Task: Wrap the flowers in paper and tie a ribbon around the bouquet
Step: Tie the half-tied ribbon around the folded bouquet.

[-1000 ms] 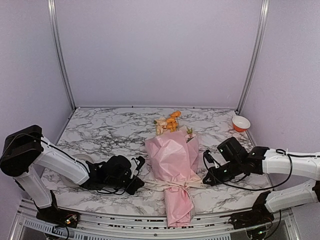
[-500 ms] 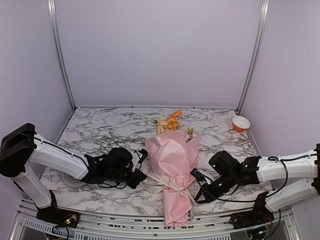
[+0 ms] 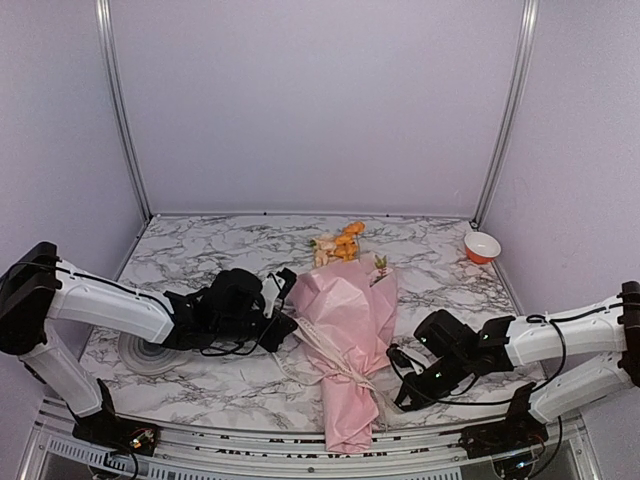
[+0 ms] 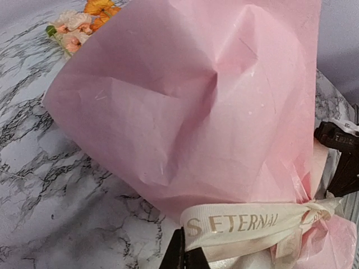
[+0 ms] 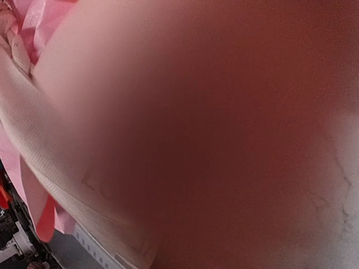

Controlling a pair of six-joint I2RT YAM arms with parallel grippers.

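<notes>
The paper (image 3: 345,320) is a pale, matte pink. The flowers (image 3: 342,243) are orange, with whitish-peach blossoms and a bit of green. The ribbon (image 4: 235,224) is cream-white with gold capitals reading "ETERNAL". The table (image 3: 200,262) is white marble veined in grey and black. 1 bowl (image 3: 482,246) is red outside and white inside. The disc (image 3: 140,355) is grey and ringed. The back wall (image 3: 320,100) is pale lilac.

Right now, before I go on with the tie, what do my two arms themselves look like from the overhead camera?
They match. The left arm and the right arm each have smooth white tube-shaped links, bulky black joint housings and a black wrist end that carries the jaws. Thin black cables loop loosely around each wrist. No readable markings show on either arm.
</notes>
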